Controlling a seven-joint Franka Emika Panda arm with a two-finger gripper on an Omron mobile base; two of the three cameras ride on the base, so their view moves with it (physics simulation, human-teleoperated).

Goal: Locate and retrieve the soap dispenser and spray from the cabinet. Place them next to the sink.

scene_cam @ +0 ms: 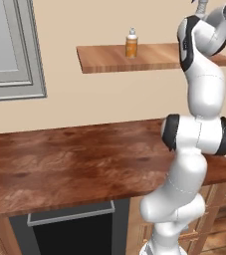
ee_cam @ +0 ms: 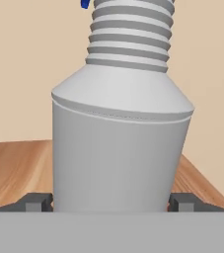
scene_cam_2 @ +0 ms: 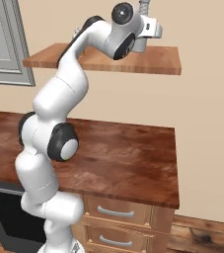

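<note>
Because the white arm reaches up high, its pincer (ee_cam: 111, 201) is hard to see from the 2 base cameras. From the left base camera the hand is cut off at the top edge, and just a bit of the spray (scene_cam: 202, 7) peeks out above it. From the right base camera the hand covers most of the spray (scene_cam_2: 143, 7) too.

Up close, from the hand camera, the big grey spray (ee_cam: 121, 153) sits between the 2 dark fingertips (ee_cam: 34, 202). Each tip is right against a side of the bottle, so the pincer looks closed on it, spread wide. The bottle's bottom is hidden, so I cannot tell if it sits on the shelf. Its blue trigger is cut off at the top; just a tiny blue bit shows.

On the cabinet (scene_cam: 109, 60), a thin brown shelf on the wall, the little orange soap dispenser (scene_cam: 131, 44) stands upright, well apart from the hand. Below is the wide wooden desk (scene_cam: 74, 159).
</note>
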